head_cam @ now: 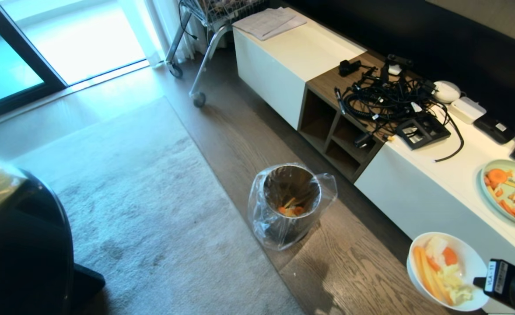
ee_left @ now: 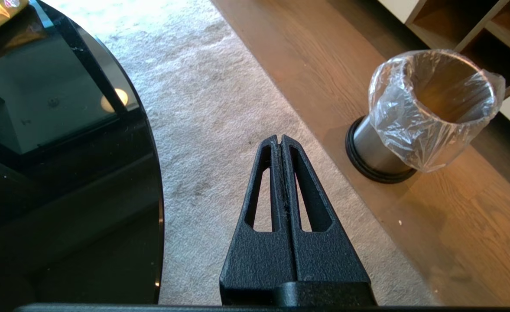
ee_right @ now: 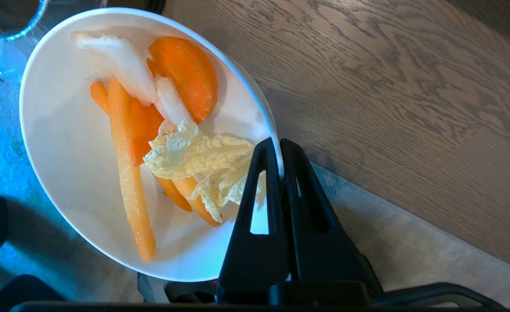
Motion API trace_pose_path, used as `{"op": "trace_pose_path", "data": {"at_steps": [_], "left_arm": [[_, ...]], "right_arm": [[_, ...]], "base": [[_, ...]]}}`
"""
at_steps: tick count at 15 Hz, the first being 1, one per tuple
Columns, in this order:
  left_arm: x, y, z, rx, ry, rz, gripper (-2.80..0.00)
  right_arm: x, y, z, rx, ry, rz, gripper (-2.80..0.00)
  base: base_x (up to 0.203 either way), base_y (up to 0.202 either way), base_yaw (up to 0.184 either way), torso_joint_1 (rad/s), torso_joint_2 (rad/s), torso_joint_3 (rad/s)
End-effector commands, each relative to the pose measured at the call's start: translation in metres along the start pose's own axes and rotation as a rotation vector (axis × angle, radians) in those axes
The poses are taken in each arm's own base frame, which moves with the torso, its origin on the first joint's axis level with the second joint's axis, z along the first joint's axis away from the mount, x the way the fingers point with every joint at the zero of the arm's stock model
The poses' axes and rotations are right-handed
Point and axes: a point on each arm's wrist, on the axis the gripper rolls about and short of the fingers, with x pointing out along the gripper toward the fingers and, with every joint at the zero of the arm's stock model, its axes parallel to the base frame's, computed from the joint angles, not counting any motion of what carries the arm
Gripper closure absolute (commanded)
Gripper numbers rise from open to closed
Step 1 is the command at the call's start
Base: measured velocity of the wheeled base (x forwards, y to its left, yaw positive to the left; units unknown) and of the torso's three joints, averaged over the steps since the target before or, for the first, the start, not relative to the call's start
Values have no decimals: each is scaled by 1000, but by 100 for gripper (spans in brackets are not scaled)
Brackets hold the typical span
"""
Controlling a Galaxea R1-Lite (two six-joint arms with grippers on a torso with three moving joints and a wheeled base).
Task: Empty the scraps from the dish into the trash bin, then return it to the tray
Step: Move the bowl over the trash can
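Note:
My right gripper [ee_right: 279, 145] is shut on the rim of the dish [ee_right: 64, 143], a glossy white bowl held over the wood floor. Inside it lie the scraps [ee_right: 181, 147]: orange carrot sticks and chunks, white pieces and pale yellow cabbage. In the head view the dish [head_cam: 469, 262] hangs at the lower right with the right gripper [head_cam: 480, 282] at its near edge. The trash bin [head_cam: 283, 232], shiny steel with a clear bag liner, stands on the floor to the dish's left, some orange scraps at its bottom. The left gripper [ee_left: 280, 138] is shut and empty above the rug, the trash bin [ee_left: 428, 112] off to its side. The tray is out of view.
A low white cabinet [head_cam: 415, 192] runs along the right, carrying a pale-green plate of food [head_cam: 509, 190] and a tangle of black cables [head_cam: 388, 98]. A round black glass table [head_cam: 21, 245] stands at the left on a grey rug [head_cam: 130, 197]. A wheeled cart [head_cam: 204, 26] is at the back.

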Motion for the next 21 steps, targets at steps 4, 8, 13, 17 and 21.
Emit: {"op": "trace_pose_path", "data": {"at_steps": [4, 8, 13, 17, 21], "left_arm": [[0, 0, 0, -1, -1, 0, 0], [0, 0, 0, -1, -1, 0, 0], [0, 0, 0, -2, -1, 0, 0], [0, 0, 0, -1, -1, 0, 0], [0, 0, 0, -1, -1, 0, 0]], "right_arm": [[-1, 1, 2, 9, -17, 13, 0], [-2, 9, 12, 26, -103, 78, 0], [-3, 10, 14, 29, -119, 91, 0], [-3, 10, 14, 26, -119, 92, 0], [-7, 18, 23, 22, -144, 116, 0]], "base": [[0, 0, 0, 3, 3, -200], [0, 0, 0, 4, 2, -198], [0, 0, 0, 0, 2, -196], [0, 0, 0, 1, 2, -190], [0, 0, 0, 2, 2, -48]]}}
